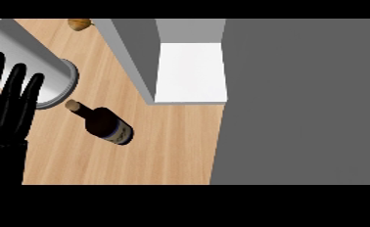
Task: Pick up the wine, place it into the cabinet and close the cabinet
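Observation:
A dark wine bottle point(107, 124) with a cork stopper and a blue-grey label stands on the wooden counter point(166, 147), left of centre. The grey cabinet point(133, 55) sits behind it with its white inside point(192, 72) showing; its large grey door point(296, 103) hangs open and fills the right side. My left hand point(16, 106) shows at the left edge, fingers straight and pointing up, apart from the bottle and resting. My right hand is out of sight.
A grey cylinder with a round rim point(51, 81) lies at the left, just behind the bottle's neck. A small brown object point(80, 24) sits at the counter's back edge.

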